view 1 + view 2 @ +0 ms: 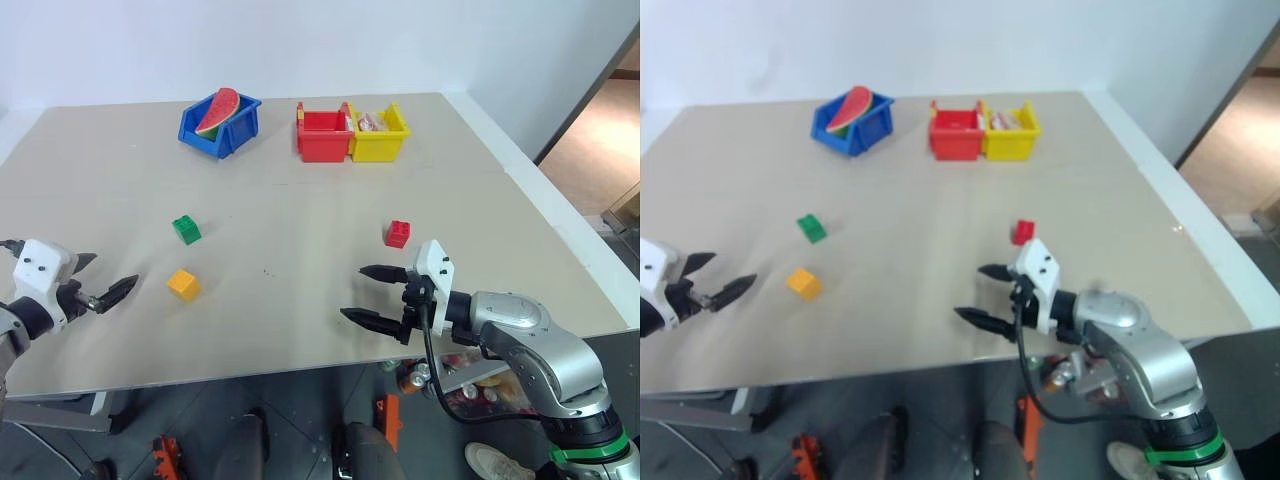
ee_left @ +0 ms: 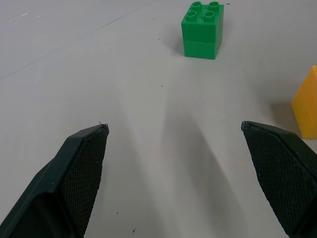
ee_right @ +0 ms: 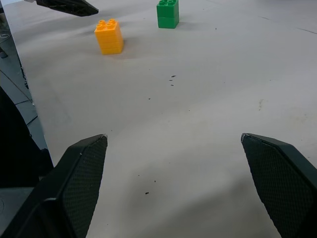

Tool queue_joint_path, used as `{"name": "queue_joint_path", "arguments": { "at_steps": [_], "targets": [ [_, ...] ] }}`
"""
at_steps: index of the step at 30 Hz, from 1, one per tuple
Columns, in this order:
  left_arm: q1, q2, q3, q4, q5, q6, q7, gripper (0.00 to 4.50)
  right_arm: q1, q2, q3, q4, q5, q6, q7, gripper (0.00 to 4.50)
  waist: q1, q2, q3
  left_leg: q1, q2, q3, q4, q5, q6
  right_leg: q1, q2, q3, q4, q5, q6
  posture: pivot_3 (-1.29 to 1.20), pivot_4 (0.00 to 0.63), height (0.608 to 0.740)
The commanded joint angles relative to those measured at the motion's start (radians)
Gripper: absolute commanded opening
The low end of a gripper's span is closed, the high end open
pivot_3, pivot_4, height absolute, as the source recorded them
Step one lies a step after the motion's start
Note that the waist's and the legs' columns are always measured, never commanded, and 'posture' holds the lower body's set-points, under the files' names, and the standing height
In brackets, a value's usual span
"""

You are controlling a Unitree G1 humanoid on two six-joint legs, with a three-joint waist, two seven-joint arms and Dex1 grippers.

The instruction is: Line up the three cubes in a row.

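Left gripper (image 1: 101, 281) hovers at the bench's (image 1: 300, 200) left edge, fingers wide, empty. Yellow-orange cube (image 1: 183, 284) sits just beside it; green cube (image 1: 186, 229) a bit farther back. Red cube (image 1: 398, 234) is well apart to the right, not in line with the other two. Right gripper (image 1: 370, 294) hovers near the front edge, just in front of the red cube, fingers wide, empty.

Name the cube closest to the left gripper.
The yellow-orange cube, just beyond the open left gripper; the green cube is farther, the red cube farthest.
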Motion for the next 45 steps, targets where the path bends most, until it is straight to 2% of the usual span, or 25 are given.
{"name": "queue_joint_path", "arguments": {
  "at_steps": [1,8,19,23,28,32,35,40,45],
  "targets": [
    [-0.01,-0.021,0.022,-0.016,-0.025,-0.023,0.001,4.45,-0.026,-0.007,-0.006,-0.038,0.011,-0.008,0.002,4.5,0.0,0.0,0.0,0.0,0.0,0.0,0.0,0.0,0.0,0.0,0.0,0.0,0.0,0.0,0.0,0.0,0.15,0.74],
    [-0.019,-0.091,0.054,-0.002,-0.07,-0.062,0.004,4.45,-0.029,-0.002,-0.017,-0.03,0.012,-0.008,-0.015,4.5,0.0,-0.003,-0.001,0.0,0.001,0.001,0.0,0.0,0.0,0.0,0.001,0.0,0.0,0.0,0.0,0.0,0.15,0.74],
    [-0.001,-0.083,0.077,0.087,-0.077,-0.156,-0.032,4.45,-0.02,0.02,-0.036,-0.022,0.044,0.006,-0.035,4.5,0.0,-0.003,-0.001,0.0,0.001,0.001,0.002,0.0,0.0,0.0,0.001,0.0,0.0,0.001,0.0,0.0,0.15,0.74],
    [-0.031,-0.039,0.08,0.008,-0.125,-0.129,-0.075,4.45,-0.074,0.068,-0.094,0.018,0.033,-0.02,-0.12,4.5,0.0,-0.003,-0.001,0.0,0.002,0.001,0.002,0.0,0.0,0.0,0.001,0.0,0.0,0.001,0.0,0.0,0.15,0.74],
    [-0.085,0.045,-0.018,-0.236,-0.241,0.025,-0.178,4.45,-0.266,0.043,-0.125,0.27,-0.101,-0.116,-0.198,4.5,0.001,-0.003,-0.001,-0.001,0.002,0.002,0.005,0.0,0.0,-0.001,0.0,-0.001,-0.001,0.006,0.0,0.0,0.15,0.74],
    [-0.128,0.081,-0.122,-0.345,-0.311,0.133,-0.25,4.45,-0.393,0.027,-0.074,0.515,-0.233,-0.152,-0.255,4.5,-0.002,-0.002,-0.001,-0.001,0.003,0.006,0.007,0.0,0.0,0.0,-0.003,-0.002,-0.003,0.006,0.001,0.0,0.15,0.74],
    [-0.159,0.086,-0.212,-0.394,-0.326,0.183,-0.295,4.45,-0.456,0.056,-0.055,0.645,-0.293,-0.164,-0.301,4.5,-0.003,-0.002,-0.001,-0.001,0.003,0.008,0.009,-0.001,0.001,0.0,-0.002,-0.001,-0.002,0.009,0.003,0.0,0.15,0.74],
    [-0.211,0.057,-0.297,-0.408,-0.308,0.198,-0.304,4.45,-0.48,0.137,-0.055,0.671,-0.328,-0.136,-0.386,4.5,-0.003,-0.002,-0.001,-0.002,0.006,0.011,0.008,-0.001,0.005,-0.001,0.003,0.003,0.002,0.008,0.005,0.0,0.15,0.74],
    [-0.24,0.032,-0.331,-0.392,-0.294,0.191,-0.312,4.45,-0.443,0.234,-0.073,0.523,-0.321,-0.046,-0.49,4.5,-0.003,-0.001,-0.001,-0.002,0.012,0.011,0.01,-0.001,0.005,-0.001,0.009,0.005,0.003,0.008,0.004,0.0,0.15,0.74]
  ]
}}
